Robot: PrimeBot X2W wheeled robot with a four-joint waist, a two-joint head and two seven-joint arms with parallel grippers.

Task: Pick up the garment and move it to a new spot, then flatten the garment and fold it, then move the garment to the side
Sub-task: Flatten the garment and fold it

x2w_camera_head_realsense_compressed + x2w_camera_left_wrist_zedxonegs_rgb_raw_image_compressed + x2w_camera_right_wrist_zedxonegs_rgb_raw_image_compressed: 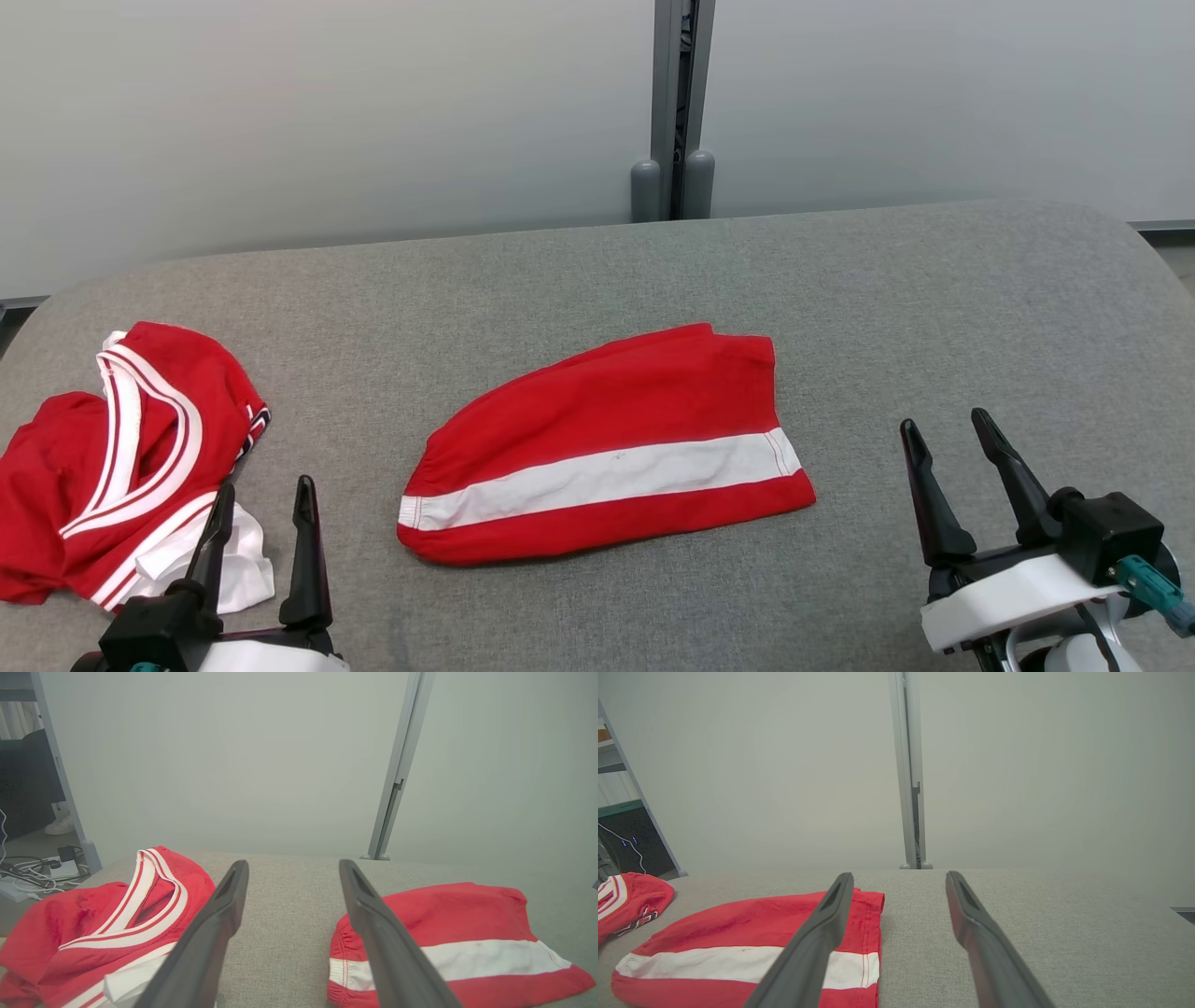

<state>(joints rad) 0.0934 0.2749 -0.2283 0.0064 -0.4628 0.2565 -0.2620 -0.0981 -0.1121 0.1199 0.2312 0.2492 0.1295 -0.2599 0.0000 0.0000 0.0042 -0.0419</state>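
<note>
Head view has the red shorts (607, 457) lying folded, centred on the grey table (934, 308) between the left gripper (265, 487) and right gripper (944, 421), both spread wide and empty; moving them aside likely calls for pinching both ends through all layers, clear of the crumpled jersey (121, 457) at left.

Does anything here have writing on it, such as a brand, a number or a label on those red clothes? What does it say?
No text can be read in any of the views.
red jersey: a dark-and-white mark on its edge is too blurred to read and may be only trim.
red shorts: a plain white stripe, with no lettering visible.
</note>
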